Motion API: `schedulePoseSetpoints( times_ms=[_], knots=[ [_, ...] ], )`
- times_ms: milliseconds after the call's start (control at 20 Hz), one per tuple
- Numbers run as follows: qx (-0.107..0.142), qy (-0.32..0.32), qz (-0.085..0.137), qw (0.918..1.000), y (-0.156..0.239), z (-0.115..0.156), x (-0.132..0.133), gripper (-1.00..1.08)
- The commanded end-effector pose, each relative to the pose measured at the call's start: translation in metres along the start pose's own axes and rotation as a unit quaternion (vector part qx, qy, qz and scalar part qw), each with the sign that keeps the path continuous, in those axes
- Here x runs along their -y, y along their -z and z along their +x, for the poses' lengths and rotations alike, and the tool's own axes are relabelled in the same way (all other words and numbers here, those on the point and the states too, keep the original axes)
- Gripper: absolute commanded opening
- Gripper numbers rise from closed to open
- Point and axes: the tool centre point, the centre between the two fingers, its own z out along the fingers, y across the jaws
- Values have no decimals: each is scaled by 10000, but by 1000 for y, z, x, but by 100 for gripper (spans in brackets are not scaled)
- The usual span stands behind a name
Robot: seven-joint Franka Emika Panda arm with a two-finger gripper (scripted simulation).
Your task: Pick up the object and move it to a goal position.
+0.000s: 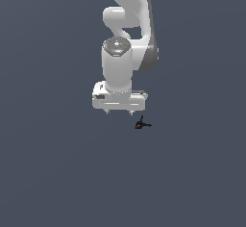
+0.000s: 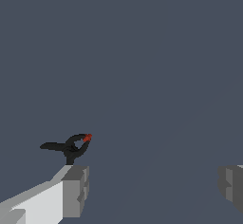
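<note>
Beside spread pincer [image 2: 152, 190]: object [image 2: 71, 147], unheld.

The arm [image 1: 126, 33] showed a smooth white shell with a soft sheen, like moulded plastic, its highlights broad and its shaded flank a duller grey. A flat grey disc [image 1: 116, 45] capping one joint looked faintly speckled, perhaps metal, though the render was too coarse to be sure. The gripper [image 1: 119, 111] wore the same smooth white casing, while its fingertips [image 2: 75, 191] appeared matt grey and faceted, without gloss. The object [image 2: 70, 146] read as smooth black with a slight shine along its curved part, and its small tip was a flat, unglossed red. The ground [image 1: 53, 173] beneath lay an even, matt slate blue-grey, untextured throughout.
</note>
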Motion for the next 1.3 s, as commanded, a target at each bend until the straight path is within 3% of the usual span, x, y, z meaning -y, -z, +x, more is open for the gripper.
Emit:
schedulePoseSetpoints(
  times_ms=[0, 450, 1250],
  knots=[
    [0, 0, 0, 10000, 0, 0, 0, 100],
    [252, 107, -32, 9996, -16, -13, -13, 100],
    [234, -400, -27, 9989, -25, -13, 2, 100]
  ],
)
